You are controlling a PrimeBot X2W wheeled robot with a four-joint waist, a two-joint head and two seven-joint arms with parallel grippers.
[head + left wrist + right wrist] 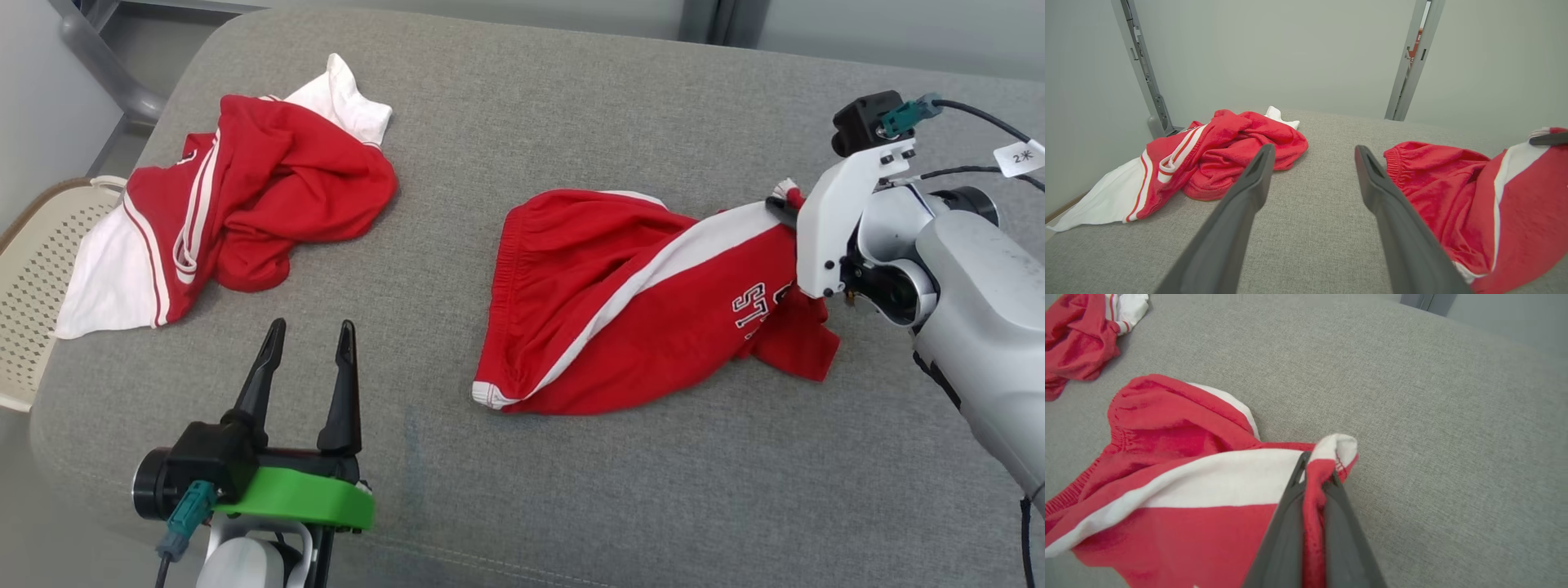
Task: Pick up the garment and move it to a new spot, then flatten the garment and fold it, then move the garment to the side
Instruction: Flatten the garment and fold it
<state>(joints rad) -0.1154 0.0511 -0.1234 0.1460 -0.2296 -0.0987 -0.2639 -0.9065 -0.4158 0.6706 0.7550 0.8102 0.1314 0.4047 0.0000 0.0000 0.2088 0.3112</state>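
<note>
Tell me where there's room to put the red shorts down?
The grey cushion is bare behind the shorts, along the front edge below them, and in the strip between them and the crumpled red-and-white garment. It's crowded at the left, around that garment and the left claw.

My right wrist (pixel 833 220) hides most of my right pincer (pixel 782 211) and the end of the white letters (pixel 749 306) on the garment (pixel 620 302). The picture edge cuts the basket (pixel 33 269), but not the other garment (pixel 1073 339).
</note>
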